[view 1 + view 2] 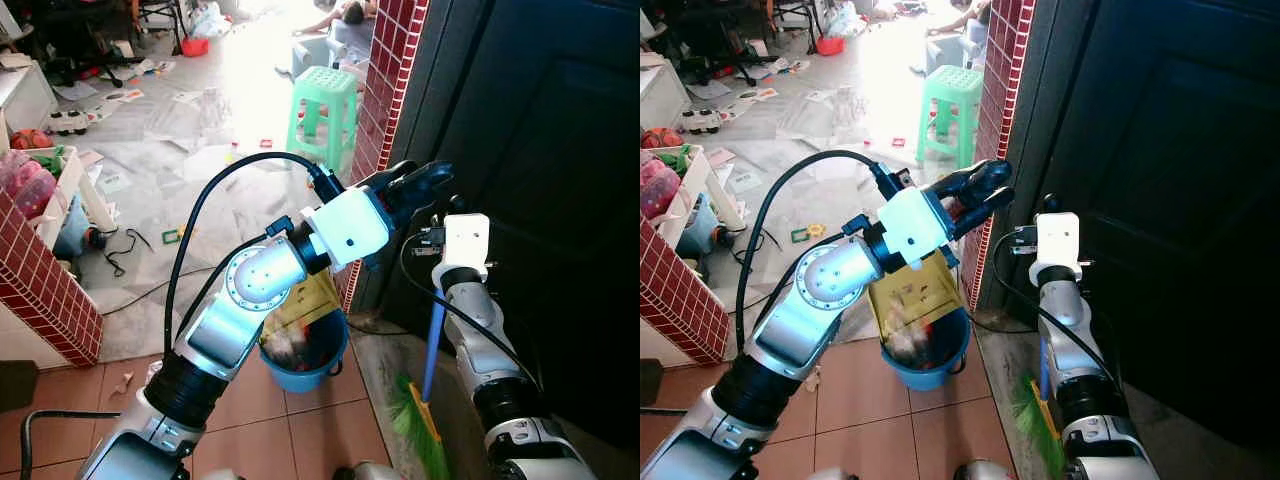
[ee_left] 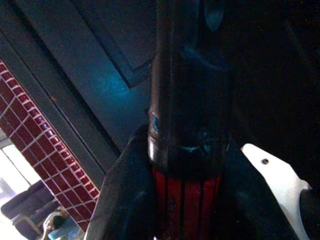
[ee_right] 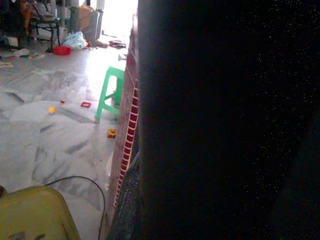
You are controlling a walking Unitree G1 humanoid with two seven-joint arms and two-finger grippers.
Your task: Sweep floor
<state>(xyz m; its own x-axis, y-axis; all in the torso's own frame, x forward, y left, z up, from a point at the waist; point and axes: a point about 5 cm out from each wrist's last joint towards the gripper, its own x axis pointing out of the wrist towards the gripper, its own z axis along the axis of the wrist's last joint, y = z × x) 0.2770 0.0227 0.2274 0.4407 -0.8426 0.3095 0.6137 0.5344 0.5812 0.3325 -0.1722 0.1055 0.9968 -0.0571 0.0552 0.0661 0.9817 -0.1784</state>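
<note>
No brand or readable writing on anything I can see from here, just so that's out of the way.

My left gripper (image 1: 975,197) is raised in front of the dark door (image 1: 560,150), and the wrist cam shows its two black fingers (image 2: 125,195) clamped around a red ribbed handle (image 2: 187,200), which I take to be the dustpan's. The yellow dustpan (image 1: 915,290) hangs below that gripper, tipped down over the blue bucket (image 1: 930,365), which sits on the terracotta floor tiles (image 1: 290,430) by the red brick pillar (image 1: 385,90).

The broom (image 1: 425,400) is near my right arm: blue stick running roughly vertical, leaning slightly, green bristles down at the floor next to the door. The top of the stick goes up behind the right wrist. The right gripper itself I can't make out, so I can't tell if its fingers are apart or together; that wrist cam is mostly a dark blur.

Green plastic stool (image 1: 325,105) stands further back on the littered marble floor (image 1: 200,150).
</note>
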